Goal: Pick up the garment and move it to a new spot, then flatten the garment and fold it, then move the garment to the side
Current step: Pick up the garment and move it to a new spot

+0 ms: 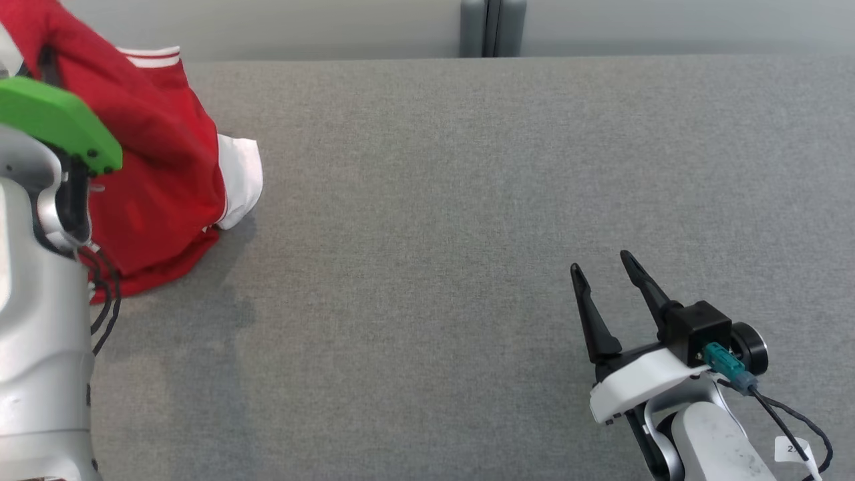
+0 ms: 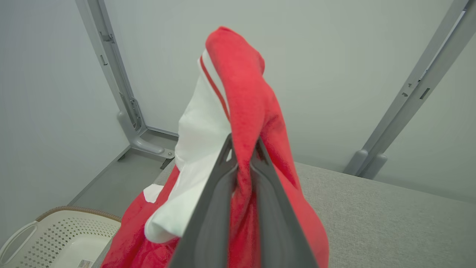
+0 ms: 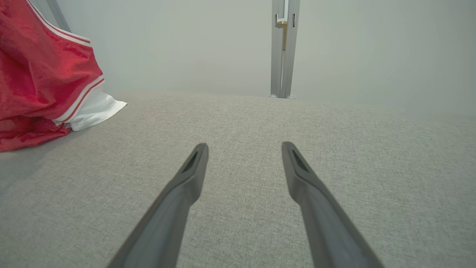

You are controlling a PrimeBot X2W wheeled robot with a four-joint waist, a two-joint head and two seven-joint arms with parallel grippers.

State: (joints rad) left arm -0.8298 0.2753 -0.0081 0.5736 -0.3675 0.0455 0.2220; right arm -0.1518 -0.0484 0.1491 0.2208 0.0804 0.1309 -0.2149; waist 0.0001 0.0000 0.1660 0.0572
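At the upper left of the head view, the red-and-white garment (image 1: 160, 174) hangs bunched from the left gripper (image 2: 243, 144), which is pinched on a fold, with its lower end resting on the grey table (image 1: 467, 200). Meanwhile the right gripper (image 1: 600, 262) sits lower right, fingers spread, holding nothing, well apart from the cloth. Open table lies toward the frame's middle, so I'd guess the left gripper carries it across.
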